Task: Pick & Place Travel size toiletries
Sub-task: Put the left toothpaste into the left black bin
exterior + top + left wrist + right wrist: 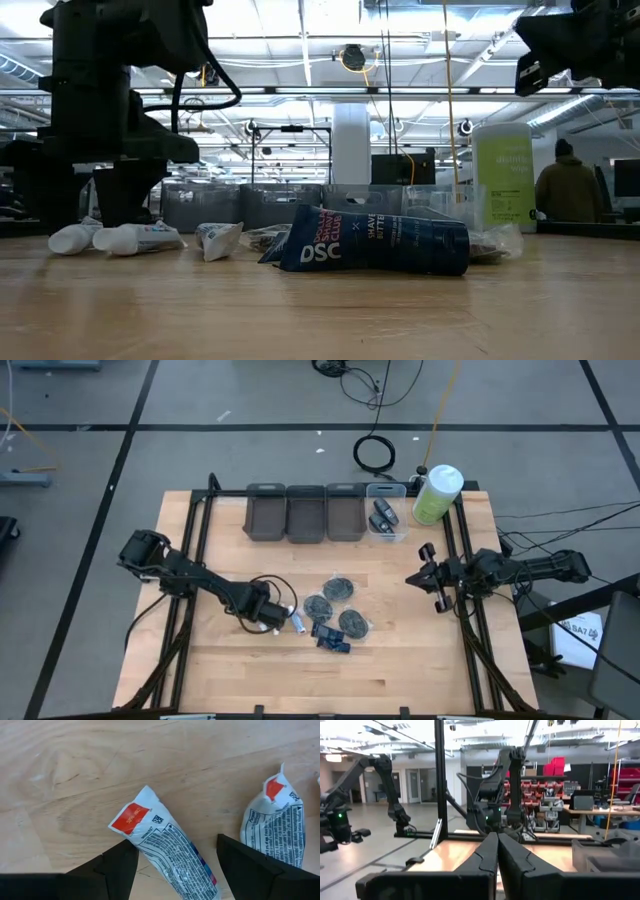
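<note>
Left gripper (pixel 172 865) is low over the near-left table (pixel 200 670), fingers spread wide either side of a white-and-blue tube (pixel 165 852); not yet gripped. A second tube (pixel 274 822) lies just beside.

Judgement: centre the jaws across the tube body, descend fully, close gently, avoid snagging the neighbour.

Mid-table: grey discs (pixel 338 588) and two dark blue tubes (pixel 333 639).

Far edge: bins (pixel 305 513).

Right gripper (pixel 496 842) waits at right, fingers closed, empty.

A pale wooden desk (pixel 400 650) is surrounded by grey floor (pixel 90 470) marked with dark lines. Beyond the desk, ceiling strip lights (pixel 300 40) and a white pillar (pixel 351 130) are seen; a person (pixel 566 190) is seen beside it.
</note>
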